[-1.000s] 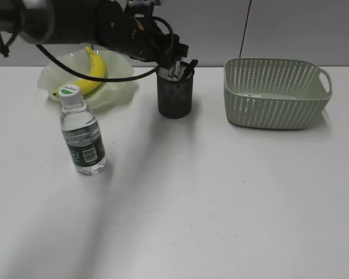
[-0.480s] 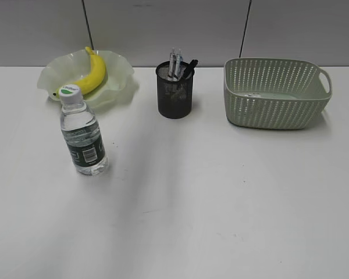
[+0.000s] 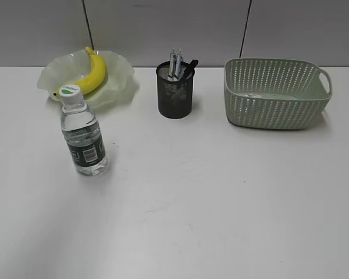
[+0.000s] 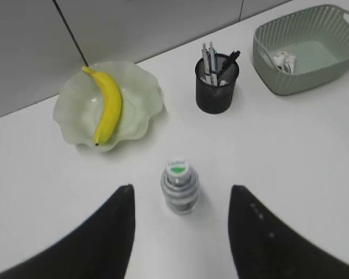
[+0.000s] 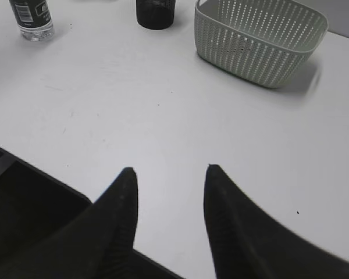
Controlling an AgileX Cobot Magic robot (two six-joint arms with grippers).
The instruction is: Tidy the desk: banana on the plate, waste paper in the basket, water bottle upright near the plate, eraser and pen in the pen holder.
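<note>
The desk [image 3: 221, 197] looks tidied: banana [image 4: 107, 104] in the plate [image 4: 142, 96], water bottle [image 3: 81, 135] upright nearby, pens in the pen holder [image 3: 175, 93], waste paper [image 4: 283, 60] in the basket [image 3: 276, 96]. Left gripper [image 4: 180, 224] and right gripper [image 5: 168, 192] hang parted, empty.

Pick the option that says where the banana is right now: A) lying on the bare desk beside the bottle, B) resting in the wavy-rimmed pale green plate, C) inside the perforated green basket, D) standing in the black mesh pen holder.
B: the banana lies curved inside the plate, behind the upright water bottle, as the left wrist view also shows.
</note>
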